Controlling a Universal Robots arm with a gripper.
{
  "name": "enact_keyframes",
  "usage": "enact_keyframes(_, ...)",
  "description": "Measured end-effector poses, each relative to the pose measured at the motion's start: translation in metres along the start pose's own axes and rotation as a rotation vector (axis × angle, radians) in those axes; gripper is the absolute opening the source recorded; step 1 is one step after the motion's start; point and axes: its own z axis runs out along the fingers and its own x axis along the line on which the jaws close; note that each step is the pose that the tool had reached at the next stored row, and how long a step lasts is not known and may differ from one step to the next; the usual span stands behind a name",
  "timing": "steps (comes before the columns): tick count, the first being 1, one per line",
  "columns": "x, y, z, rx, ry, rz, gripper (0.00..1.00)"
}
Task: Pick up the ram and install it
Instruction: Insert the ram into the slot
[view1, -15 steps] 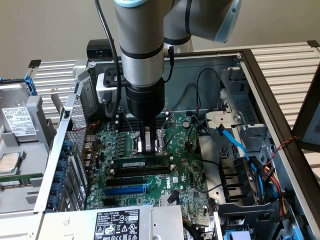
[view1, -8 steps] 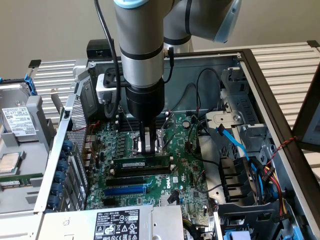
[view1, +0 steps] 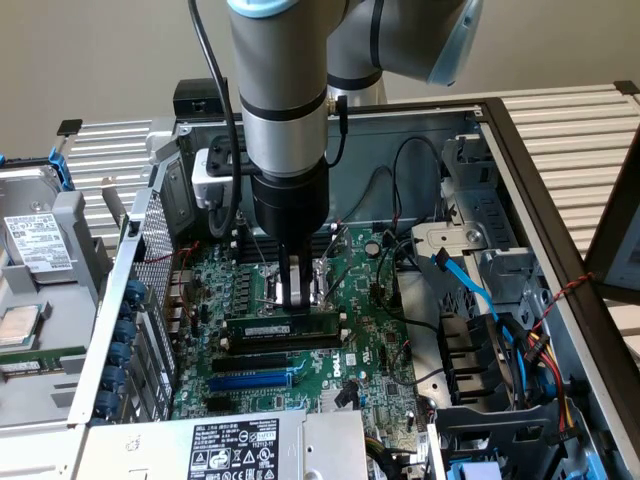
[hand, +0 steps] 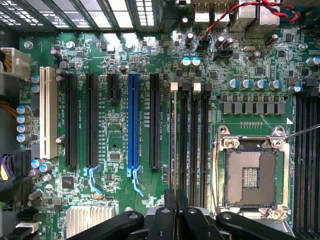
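The ram is a long green stick with a white label. It stands on edge in a memory slot on the motherboard, next to the CPU socket. My gripper comes straight down onto its top edge near the middle, fingers shut on the thin board. In the wrist view the ram shows edge-on as a narrow line in the slot nearest the blue expansion slot. The gripper is pinched over it there. Empty black memory slots lie beside it.
The open CPU socket sits just beyond the memory slots. Black and blue expansion slots lie nearer the power supply. Blue and black cables crowd the drive bay at the exterior view's right. A hard drive lies outside the case.
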Motion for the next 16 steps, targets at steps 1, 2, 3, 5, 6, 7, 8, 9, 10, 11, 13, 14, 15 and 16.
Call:
enact_keyframes(1, 0.0001, 0.0000, 0.0001, 0.0001, -0.0001, 0.000, 0.12)
enact_keyframes(2, 0.0002, 0.0000, 0.0002, 0.0000, 0.0001, 0.000, 0.12)
enact_keyframes(3, 0.0001, 0.0000, 0.0003, 0.0002, 0.0000, 0.000, 0.12)
enact_keyframes(5, 0.0002, -0.0001, 0.0004, 0.0012, 0.0002, 0.000, 0.12)
enact_keyframes(6, 0.0001, 0.0000, 0.0004, 0.0018, 0.0000, 0.000, 0.12)
enact_keyframes(7, 0.0001, 0.0000, 0.0004, 0.0024, -0.0001, 0.000, 0.12)
enact_keyframes(8, 0.0001, -0.0001, 0.0005, 0.0031, -0.0001, 0.000, 0.12)
enact_keyframes(9, 0.0001, 0.0000, 0.0005, 0.0035, -0.0002, 0.000, 0.12)
enact_keyframes(10, 0.0001, 0.0000, 0.0004, 0.0041, -0.0001, 0.000, 0.12)
enact_keyframes(11, 0.0001, 0.0000, 0.0004, 0.0047, -0.0002, 0.000, 0.12)
enact_keyframes(13, 0.0001, 0.0000, 0.0005, 0.0061, -0.0002, 0.000, 0.12)
enact_keyframes(14, 0.0001, 0.0000, 0.0005, 0.0071, -0.0002, 0.000, 0.12)
enact_keyframes(15, 0.0001, 0.0000, 0.0005, 0.0080, -0.0001, 0.000, 0.12)
enact_keyframes(16, 0.0001, 0.0000, 0.0005, 0.0086, -0.0001, 0.000, 0.12)
